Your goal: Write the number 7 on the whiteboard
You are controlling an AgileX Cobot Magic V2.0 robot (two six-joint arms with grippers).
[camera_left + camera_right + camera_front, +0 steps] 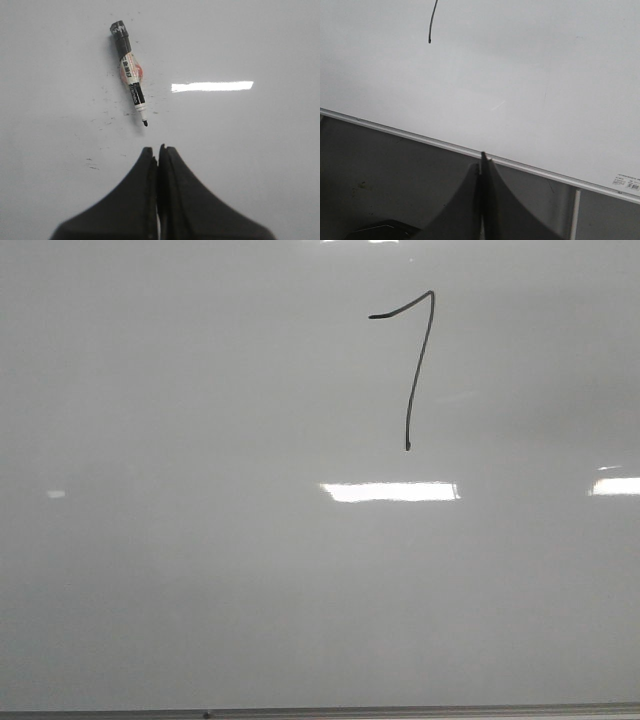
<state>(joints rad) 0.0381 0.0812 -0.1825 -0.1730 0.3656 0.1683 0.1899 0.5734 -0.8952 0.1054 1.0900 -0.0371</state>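
uncapped marker (pixel 131 75) lying on whiteboard (pixel 250 40), scattered ink specks (pixel 107 120)

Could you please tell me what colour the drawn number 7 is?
Black; the number 7 shows best in the front view.

The number 7 (pixel 433 22) is cut off by the right wrist picture's edge, only its lower stroke being shown, and the print on the marker (pixel 130 75) is too small to be read.
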